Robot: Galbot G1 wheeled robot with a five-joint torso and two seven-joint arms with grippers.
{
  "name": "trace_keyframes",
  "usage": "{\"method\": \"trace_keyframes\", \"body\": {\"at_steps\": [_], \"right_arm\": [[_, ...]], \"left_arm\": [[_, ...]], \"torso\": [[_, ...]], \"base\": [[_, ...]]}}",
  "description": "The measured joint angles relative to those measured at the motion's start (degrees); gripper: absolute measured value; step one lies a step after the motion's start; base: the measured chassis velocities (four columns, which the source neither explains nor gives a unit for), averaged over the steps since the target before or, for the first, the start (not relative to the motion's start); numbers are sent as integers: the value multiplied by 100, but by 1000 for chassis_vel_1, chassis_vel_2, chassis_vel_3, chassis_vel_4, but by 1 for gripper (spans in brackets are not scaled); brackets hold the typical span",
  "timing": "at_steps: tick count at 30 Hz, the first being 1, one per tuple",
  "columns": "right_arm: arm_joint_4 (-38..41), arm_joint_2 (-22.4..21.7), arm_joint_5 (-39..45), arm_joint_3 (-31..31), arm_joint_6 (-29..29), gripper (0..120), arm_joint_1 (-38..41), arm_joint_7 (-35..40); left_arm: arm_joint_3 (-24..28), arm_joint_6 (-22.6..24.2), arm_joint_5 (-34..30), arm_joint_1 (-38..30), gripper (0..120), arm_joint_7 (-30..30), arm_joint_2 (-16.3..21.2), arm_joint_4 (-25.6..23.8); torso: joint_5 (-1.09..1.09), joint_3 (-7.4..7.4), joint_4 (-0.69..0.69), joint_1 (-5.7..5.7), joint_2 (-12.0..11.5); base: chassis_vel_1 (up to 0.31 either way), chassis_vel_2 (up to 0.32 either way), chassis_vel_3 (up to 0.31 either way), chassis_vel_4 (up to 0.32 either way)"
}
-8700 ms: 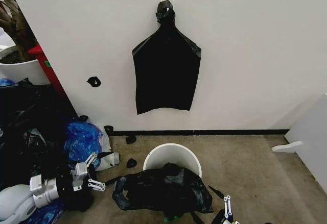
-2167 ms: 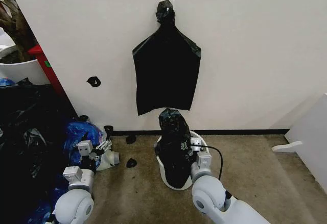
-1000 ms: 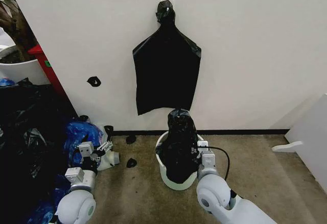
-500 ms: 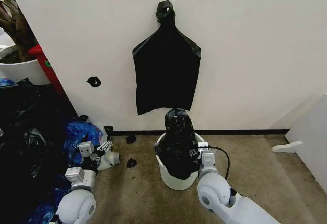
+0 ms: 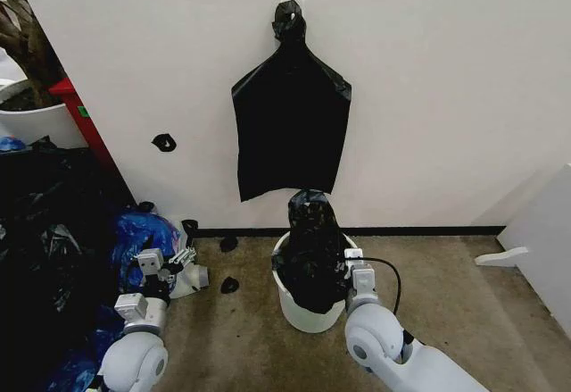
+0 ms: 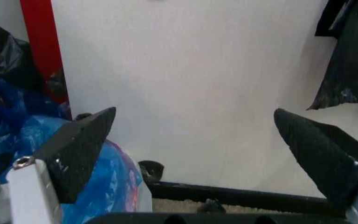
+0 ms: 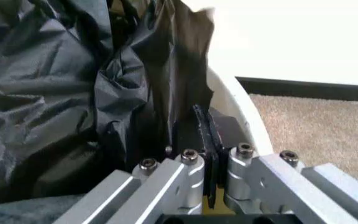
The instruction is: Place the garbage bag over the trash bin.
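Right gripper [image 5: 344,262] pinches the garbage bag [image 5: 312,249] at the trash bin [image 5: 308,313] rim for hooking; left gripper [image 5: 175,261] idle left, jaws spread.

Garbage bag [image 5: 311,249] blocks the trash bin [image 5: 303,313] mouth.

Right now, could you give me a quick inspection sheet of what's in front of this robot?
Surface: beige carpet, white wall behind.
Job's things: garbage bag bunched over the trash bin, rim still showing.
Clutter: blue bag and black bags at left; flat black bag hanging on wall.
Grippers: right gripper shut on the garbage bag at the rim; left gripper open, near the blue bag.
Cables: black cable on right arm.
Surroundings: white board at right.
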Motion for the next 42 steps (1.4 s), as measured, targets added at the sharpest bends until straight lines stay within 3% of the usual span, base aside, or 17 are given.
{"method": "trace_keyframes", "body": {"at_steps": [11,24,28,35,42], "right_arm": [[816,-28,404,-13,1070,0,-196,-933],[1134,72,784,-49,1307,0,-247,-1220],[1178,149,957,-128,1306,0,-315,-1163],[1203,418,1230,-335,1333,0,-322,-1091],[1090,652,1592,-126,1647,0,-162,-1228]], "left_arm": [[-8,0,-25,-53,100,-6,39,41],[33,8,-24,-116,100,6,12,112],[151,71,-290,-194,100,93,102,77],[788,214,-1578,-804,100,1042,698,146],[1748,354,-1887,-1393,100,1805,994,465]], "torso": [[-1,0,0,0,0],[-1,0,1,0,0],[-1,0,1,0,0],[0,0,0,0,0],[-1,0,0,0,0]], "base": [[0,0,0,0],[0,0,0,0],[0,0,0,0],[0,0,0,0],[0,0,0,0]]}}
